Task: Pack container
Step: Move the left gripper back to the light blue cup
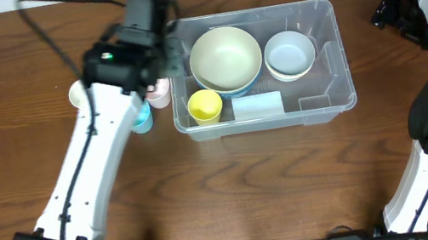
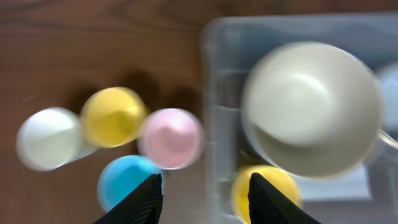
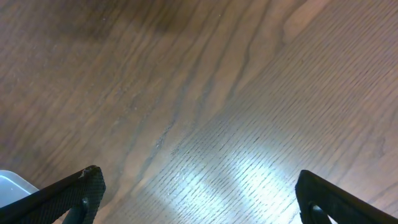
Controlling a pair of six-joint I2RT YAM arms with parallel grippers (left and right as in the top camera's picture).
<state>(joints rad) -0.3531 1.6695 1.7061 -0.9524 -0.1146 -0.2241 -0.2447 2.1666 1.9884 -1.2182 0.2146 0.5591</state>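
Here, the container [image 1: 325, 85] is pictured at centre of the wood table [image 1: 293, 185], its long side running left to right. Inside, a cream bowl [image 1: 226, 58] is seen at the far left, a white bowl [image 1: 289, 54] just to its right, and a yellow cup [image 1: 205, 106] in the near-left corner. A pale label [image 1: 258, 105] is seen just beside that cup.

Outside the left wall, a cluster of cups is partly covered by the left arm [image 1: 91, 157]: a white cup [image 1: 77, 94], a pink cup [image 1: 159, 95] & a blue cup [image 1: 142, 119]. A second yellow cup [image 2: 113, 116], between white & pink, is shown only in the left wrist view, which is blurred.

The left gripper [image 2: 205, 199] is held above the container's left wall, approx. between the blue cup & the yellow cup inside. Its fingers [image 2: 146, 199] are parted partway, w/ nothing gripped.

The right gripper [image 3: 199, 199] is seen spread wide over bare wood, well apart from the cups, w/ nothing between its fingers [image 3: 74, 193]. A corner of the container is caught at the lower-left edge of the right wrist view.
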